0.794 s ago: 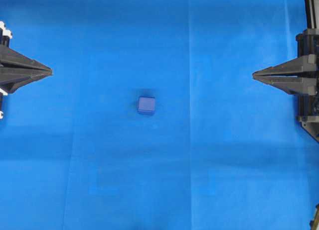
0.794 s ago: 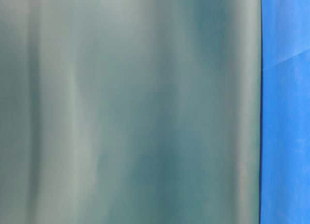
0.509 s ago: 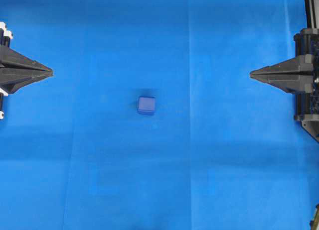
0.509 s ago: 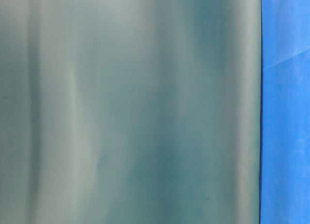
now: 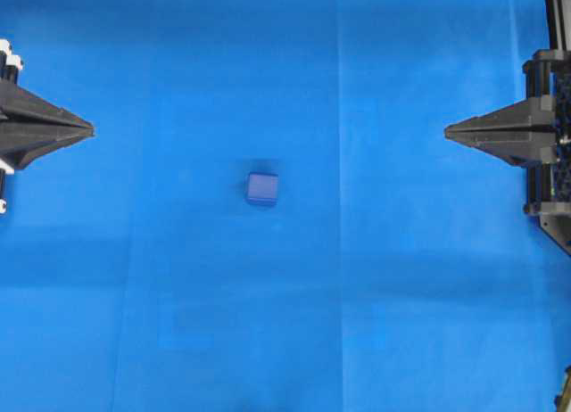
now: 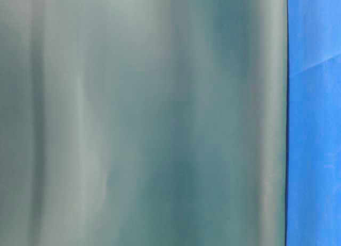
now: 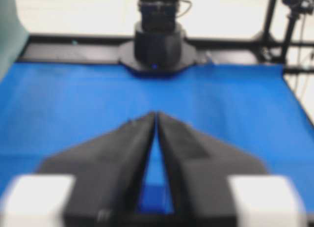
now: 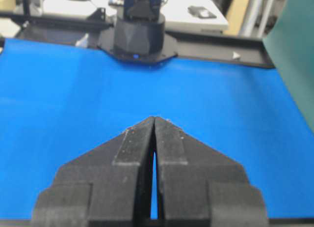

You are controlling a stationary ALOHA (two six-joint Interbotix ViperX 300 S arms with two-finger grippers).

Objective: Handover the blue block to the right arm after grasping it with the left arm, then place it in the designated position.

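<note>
blue block (image 5: 262,188), blue cloth (image 5: 375,278), unlabelled

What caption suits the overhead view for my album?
A blue block sits alone on blue cloth between the shut left end effector and right end effector.

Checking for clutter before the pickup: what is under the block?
Only blue cloth shows around the block, which lies flat on it. The patch directly beneath is covered.

Creased blue cloth (image 5: 375,296), grey-green panel (image 6: 144,118)
</note>
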